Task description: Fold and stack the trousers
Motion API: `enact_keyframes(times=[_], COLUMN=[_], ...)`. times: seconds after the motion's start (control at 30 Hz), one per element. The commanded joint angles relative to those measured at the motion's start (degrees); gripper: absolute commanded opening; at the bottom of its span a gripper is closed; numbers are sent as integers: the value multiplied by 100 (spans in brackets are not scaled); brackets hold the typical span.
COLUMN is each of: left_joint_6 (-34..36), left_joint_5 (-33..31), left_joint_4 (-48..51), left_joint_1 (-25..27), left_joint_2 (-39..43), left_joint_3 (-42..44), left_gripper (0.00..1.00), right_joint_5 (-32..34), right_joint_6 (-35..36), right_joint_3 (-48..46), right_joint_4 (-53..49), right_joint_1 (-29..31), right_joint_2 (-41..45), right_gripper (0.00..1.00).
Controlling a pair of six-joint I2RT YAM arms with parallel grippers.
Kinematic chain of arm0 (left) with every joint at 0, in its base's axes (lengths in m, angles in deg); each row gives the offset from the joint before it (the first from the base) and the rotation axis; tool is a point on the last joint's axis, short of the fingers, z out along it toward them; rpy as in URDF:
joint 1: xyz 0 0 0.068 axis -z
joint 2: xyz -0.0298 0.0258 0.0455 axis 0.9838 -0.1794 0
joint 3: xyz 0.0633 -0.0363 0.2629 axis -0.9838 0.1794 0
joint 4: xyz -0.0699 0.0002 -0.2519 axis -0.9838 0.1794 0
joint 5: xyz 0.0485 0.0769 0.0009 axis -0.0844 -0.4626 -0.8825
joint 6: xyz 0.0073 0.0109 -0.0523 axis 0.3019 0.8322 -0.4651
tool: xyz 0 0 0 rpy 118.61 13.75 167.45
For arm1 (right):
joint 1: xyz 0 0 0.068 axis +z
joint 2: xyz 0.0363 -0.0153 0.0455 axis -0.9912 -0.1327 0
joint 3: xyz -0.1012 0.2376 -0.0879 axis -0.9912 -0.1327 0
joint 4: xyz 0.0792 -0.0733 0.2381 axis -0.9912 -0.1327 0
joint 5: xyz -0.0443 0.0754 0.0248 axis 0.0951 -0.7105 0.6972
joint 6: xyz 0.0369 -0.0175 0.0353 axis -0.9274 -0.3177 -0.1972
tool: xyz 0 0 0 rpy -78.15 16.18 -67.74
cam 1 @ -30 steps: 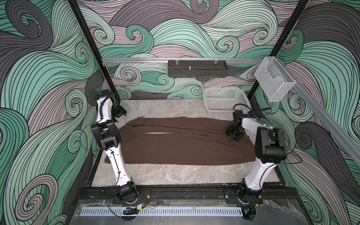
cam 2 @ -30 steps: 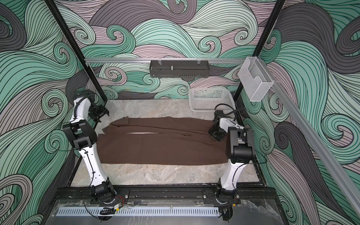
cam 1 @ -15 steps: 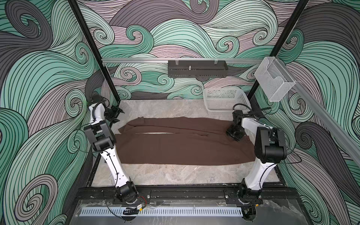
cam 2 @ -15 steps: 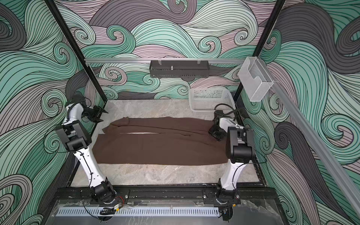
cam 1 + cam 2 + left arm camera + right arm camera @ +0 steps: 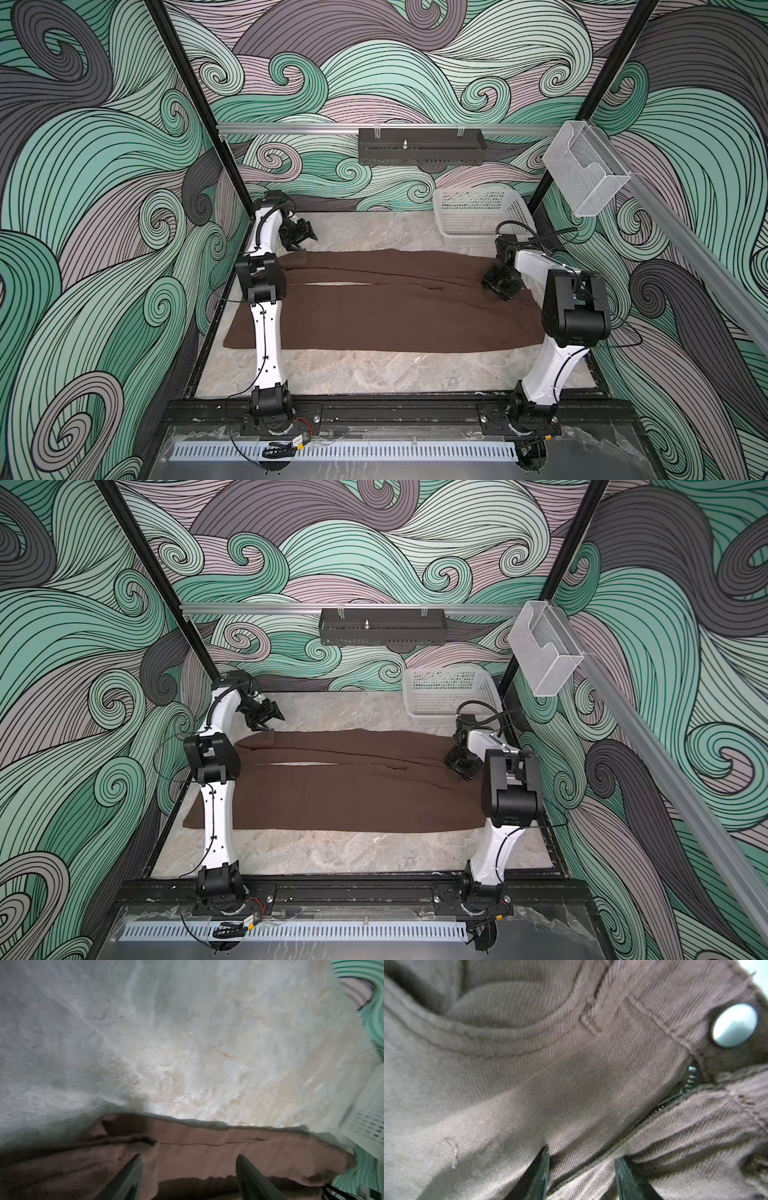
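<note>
we have the trousers flat along the counter for folding. our left end effector hangs spread over a hem. the right end effector sits at the waistband, and we cannot tell if it grips.

The trousers lie flat across the surface from left to right, with the waist at the right, the leg ends at the left, one leg far and one near. The basket stands in the far right corner, just behind the waist. The left end effector hangs at the far leg's end, and the right end effector is down on the waist.
</note>
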Motion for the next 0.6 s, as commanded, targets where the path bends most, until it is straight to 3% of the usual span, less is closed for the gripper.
enact_keyframes(times=[0.0, 0.4, 0.57], left_joint_6=[255, 228, 282], left_joint_5=[-763, -1196, -1533], left_joint_4=[248, 85, 158], left_joint_1=[20, 217, 227], left_joint_2=[5, -194, -180], left_joint_3=[-100, -3, -8], left_gripper=[73, 58, 47], right_joint_5=[-44, -61, -79], right_joint_6=[53, 70, 62], right_joint_3=[-1, -27, -49], right_joint_4=[-138, -114, -87], right_joint_1=[37, 44, 47], right_joint_2=[-146, -181, -204], right_gripper=[51, 51, 51])
